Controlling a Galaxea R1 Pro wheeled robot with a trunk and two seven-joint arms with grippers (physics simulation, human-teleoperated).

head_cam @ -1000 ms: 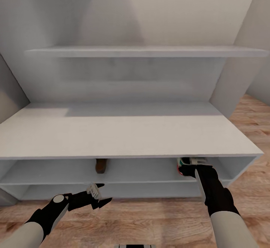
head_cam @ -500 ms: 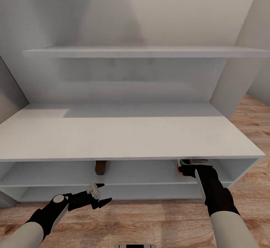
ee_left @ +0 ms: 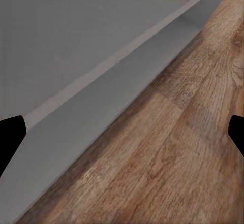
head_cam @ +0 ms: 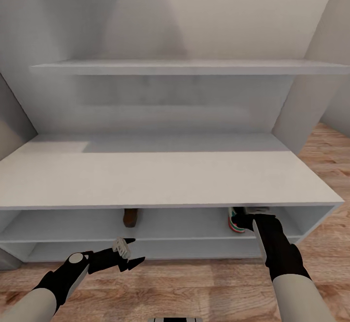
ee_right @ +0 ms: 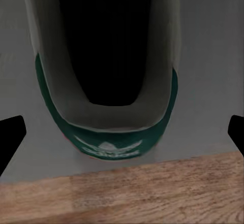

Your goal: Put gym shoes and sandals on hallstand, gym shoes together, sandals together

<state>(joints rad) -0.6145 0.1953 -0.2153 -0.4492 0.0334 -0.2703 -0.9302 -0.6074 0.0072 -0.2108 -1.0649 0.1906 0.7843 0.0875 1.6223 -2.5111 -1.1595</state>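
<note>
The white hallstand (head_cam: 170, 178) stands in front of me with two open tiers. One gym shoe (head_cam: 236, 220) rests on the upper tier at the right, heel toward me. In the right wrist view its green heel (ee_right: 107, 145) faces the camera, near the tier's front edge. My right gripper (head_cam: 250, 221) hangs open just behind that heel, its fingers (ee_right: 11, 135) wide of the shoe on both sides. A dark brown sandal (head_cam: 130, 216) sits on the same tier near the middle. My left gripper (head_cam: 127, 255) is open over the corridor floor (head_cam: 194, 283), holding nothing.
A long white wall shelf (head_cam: 194, 66) hangs above the hallstand's back. A grey wall panel (head_cam: 306, 93) closes the left side. The left wrist view shows the lower tier's front edge (ee_left: 101, 71) and wood floor (ee_left: 178, 148).
The gym shoe has settled a little lower on the upper tier, its green-red sole now showing. Both arms have hardly moved.
</note>
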